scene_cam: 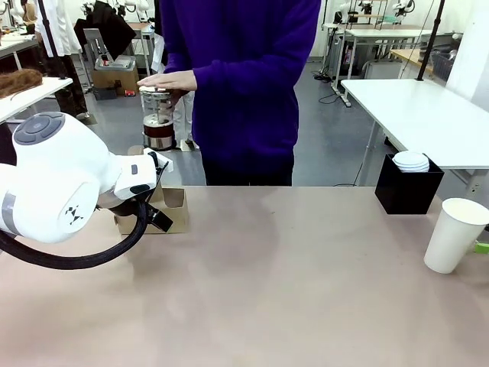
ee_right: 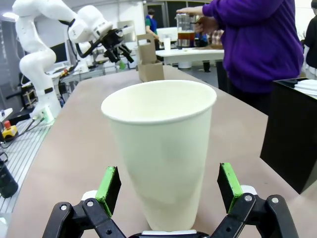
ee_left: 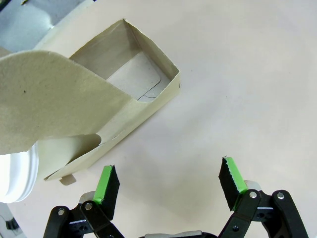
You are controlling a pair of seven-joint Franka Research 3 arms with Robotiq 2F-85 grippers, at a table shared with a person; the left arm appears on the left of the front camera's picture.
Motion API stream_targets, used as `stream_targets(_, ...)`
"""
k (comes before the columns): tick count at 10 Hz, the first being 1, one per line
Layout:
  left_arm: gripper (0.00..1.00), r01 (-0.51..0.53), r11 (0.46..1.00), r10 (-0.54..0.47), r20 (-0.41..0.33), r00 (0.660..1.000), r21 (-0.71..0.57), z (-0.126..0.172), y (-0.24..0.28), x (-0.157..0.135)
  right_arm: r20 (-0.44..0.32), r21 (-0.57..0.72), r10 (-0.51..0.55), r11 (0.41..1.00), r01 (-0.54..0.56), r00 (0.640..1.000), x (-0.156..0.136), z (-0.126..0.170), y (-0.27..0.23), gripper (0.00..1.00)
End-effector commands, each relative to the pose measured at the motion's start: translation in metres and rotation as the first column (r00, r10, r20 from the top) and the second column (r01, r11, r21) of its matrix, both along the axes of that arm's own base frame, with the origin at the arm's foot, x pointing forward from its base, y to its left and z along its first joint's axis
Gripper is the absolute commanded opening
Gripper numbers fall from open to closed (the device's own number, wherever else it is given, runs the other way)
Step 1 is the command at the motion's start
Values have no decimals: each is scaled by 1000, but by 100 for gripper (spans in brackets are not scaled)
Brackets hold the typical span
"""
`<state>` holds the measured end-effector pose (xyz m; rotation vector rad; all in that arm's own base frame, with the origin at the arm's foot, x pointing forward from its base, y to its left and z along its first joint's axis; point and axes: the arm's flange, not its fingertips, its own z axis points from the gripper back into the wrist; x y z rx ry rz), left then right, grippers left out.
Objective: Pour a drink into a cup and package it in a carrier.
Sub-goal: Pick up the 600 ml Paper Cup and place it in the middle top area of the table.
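Table [scene_cam: 267,290] with carrier [scene_cam: 173,211], cup [scene_cam: 454,235], black box [scene_cam: 407,189]

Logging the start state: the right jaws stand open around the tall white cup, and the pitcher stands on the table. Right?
Wrong on the pitcher: the person holds it up beyond the far edge of the table, as the front view shows. The right jaws are open, but still short of the cup.

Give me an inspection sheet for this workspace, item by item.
Surface: tan table, bare in the middle.
Job's things: carrier far left; cup upright at the right edge; drink in a pitcher under the person's hand, beyond the table.
Clutter: black box holding a white round stack, far right.
Grippers: left gripper open beside the carrier; right gripper open, pads still short of the cup.
Cables: black hose along the left arm.
Surroundings: person in purple; other tables behind.
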<state>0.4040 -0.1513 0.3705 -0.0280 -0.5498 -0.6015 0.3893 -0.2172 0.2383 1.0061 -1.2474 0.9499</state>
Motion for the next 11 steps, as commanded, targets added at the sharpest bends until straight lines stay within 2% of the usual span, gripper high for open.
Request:
stream_targets(1, 100, 0, 1000, 0, 0, 1000, -1, 0, 0, 0, 23, -1, 0, 1000, 0, 1000, 0, -7, 17, 100)
stream_targets(11, 100, 0, 1000, 0, 0, 1000, -1, 0, 0, 0, 5, 28, 17, 999, -17, 1000, 10, -10, 58, 100)
